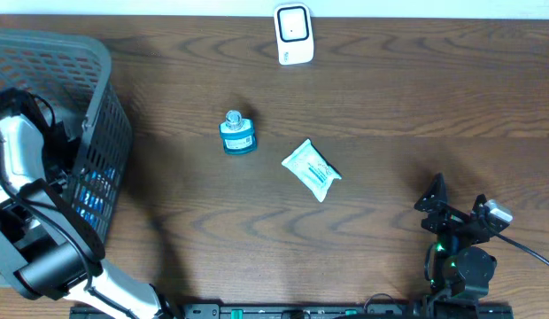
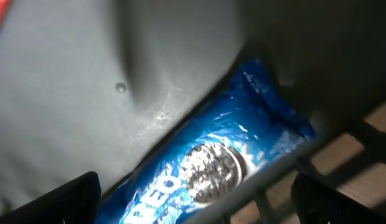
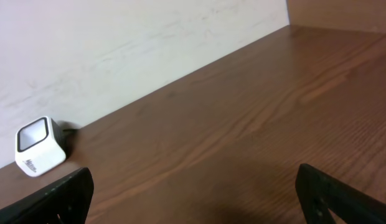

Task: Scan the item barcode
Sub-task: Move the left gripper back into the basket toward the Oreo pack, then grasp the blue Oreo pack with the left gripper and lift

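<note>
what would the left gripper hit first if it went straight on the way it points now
Likely the blue cookie pack on the basket floor, straight ahead of the left gripper; depth is unclear.

The dark wooden bench carried a grey mesh basket at its left end and a small white scanner by the far edge. Near the middle stood a little blue bottle. To its right, apart from it, a white-and-teal packet lay flat and askew.
</note>
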